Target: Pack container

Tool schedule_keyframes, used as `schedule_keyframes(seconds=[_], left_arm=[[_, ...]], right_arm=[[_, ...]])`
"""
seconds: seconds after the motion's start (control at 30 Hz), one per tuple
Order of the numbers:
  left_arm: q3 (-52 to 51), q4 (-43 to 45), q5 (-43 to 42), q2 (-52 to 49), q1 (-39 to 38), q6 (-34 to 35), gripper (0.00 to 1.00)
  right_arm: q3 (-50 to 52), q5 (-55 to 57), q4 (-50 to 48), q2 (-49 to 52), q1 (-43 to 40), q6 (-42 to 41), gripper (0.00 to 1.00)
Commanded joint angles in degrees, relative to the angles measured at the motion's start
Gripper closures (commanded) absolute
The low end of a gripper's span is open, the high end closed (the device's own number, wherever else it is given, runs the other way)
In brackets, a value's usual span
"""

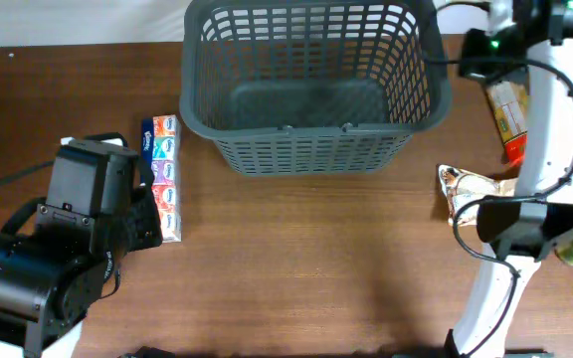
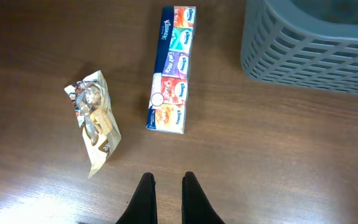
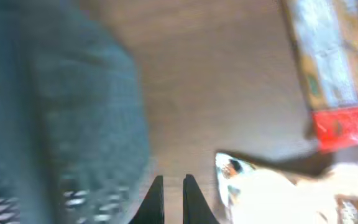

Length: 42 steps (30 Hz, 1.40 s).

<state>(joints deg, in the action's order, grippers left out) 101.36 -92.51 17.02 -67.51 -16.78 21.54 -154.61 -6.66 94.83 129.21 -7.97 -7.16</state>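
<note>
**Overhead view.** The container [image 1: 311, 149], a dark grey slotted basket, stands at the far centre of the table [image 1: 316, 259] and appears empty, so packing is judged not yet begun. A Kleenex tissue multipack [image 1: 163, 177] lies near its left corner, apart from it. On the right lie a crumpled foil packet [image 1: 464, 187] and, farther back, an orange-and-red packet [image 1: 510, 119]. The left arm [image 1: 58, 259] covers the table left of the tissues.

**Left wrist view.** The left gripper [image 2: 166, 199] has its jaws drawn narrow, with nothing between them. This view shows what the overhead view hides: a gold foil snack packet [image 2: 94, 121] lying left of the multipack.

**Right wrist view.** The picture is heavily blurred. The right gripper [image 3: 171, 199] is likewise closed narrow and empty, beside the container wall. No finer detail can be made out.

**Risks.**
- Neither gripper can take anything until its jaws part.
- The long multipack may swing if pinched at one end.
- The foil may slip or crumple in the grip.
- Any load carried low could strike the thick rim.
</note>
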Motion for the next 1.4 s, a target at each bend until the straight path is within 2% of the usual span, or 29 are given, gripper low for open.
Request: schedule_keyframes(seconds=[0.0, 0.2, 0.4, 0.47, 0.5, 0.53, 0.57, 0.63, 0.67, 0.7, 0.87, 0.93, 1.17, 1.37], left_arm=[[-0.1, -0.2, 2.8, 0.0, 0.3, 0.8, 0.98], [-0.1, 0.0, 9.9, -0.2, 0.5, 2.8, 0.93], [-0.1, 0.0, 12.8, -2.2, 5.8, 2.8, 0.93], [-0.1, 0.0, 12.9, -3.2, 8.7, 2.8, 0.93], [-0.1, 0.0, 12.9, -3.8, 10.2, 2.8, 0.91], [-0.1, 0.0, 12.9, -4.2, 11.7, 2.8, 0.82], [-0.1, 0.1, 12.9, -4.7, 13.0, 2.8, 0.71], [-0.1, 0.4, 12.9, -5.7, 15.9, 2.4, 0.42], [-0.1, 0.5, 12.9, -6.1, 16.8, 2.3, 0.27], [-0.1, 0.9, 12.9, -7.1, 19.0, 2.2, 0.00], [-0.1, 1.8, 12.9, -9.6, 23.8, 2.2, 0.00], [-0.1, 2.4, 12.8, -11.2, 26.5, 2.2, 0.00], [-0.1, 2.4, 10.4, -14.2, 28.3, 2.2, 0.00], [-0.1, 2.4, 6.8, -14.7, 28.3, 2.2, 0.00]], right_arm=[[-1.5, 4.3, 1.9, -0.9, -4.4, -2.8, 0.96], [-1.6, 1.2, 2.5, -5.0, -10.9, -3.5, 0.96], [1.4, -1.7, 2.5, -16.1, -15.0, -3.8, 0.96], [5.4, -0.3, 2.5, -21.7, -15.7, -3.9, 0.90], [8.0, 1.2, 2.5, -24.7, -16.0, -3.9, 0.78], [10.4, 2.7, 2.5, -27.3, -16.2, -3.9, 0.61], [13.1, 4.3, 2.5, -29.8, -16.5, -3.9, 0.43], [19.1, 7.1, 2.5, -35.1, -17.3, -3.9, 0.09], [21.4, 7.7, 2.5, -37.0, -17.7, -3.9, 0.01], [26.4, 8.0, 2.5, -40.8, -18.8, -4.4, 0.01], [37.3, 8.9, 2.5, -48.5, -24.5, -7.6, 0.01], [42.1, 8.9, 2.1, -50.4, -29.1, -10.0, 0.01], [48.7, 8.9, -2.9, -47.8, -37.9, -15.4, 0.01], [49.2, 8.7, -0.5, -42.9, -43.2, -17.5, 0.01]])
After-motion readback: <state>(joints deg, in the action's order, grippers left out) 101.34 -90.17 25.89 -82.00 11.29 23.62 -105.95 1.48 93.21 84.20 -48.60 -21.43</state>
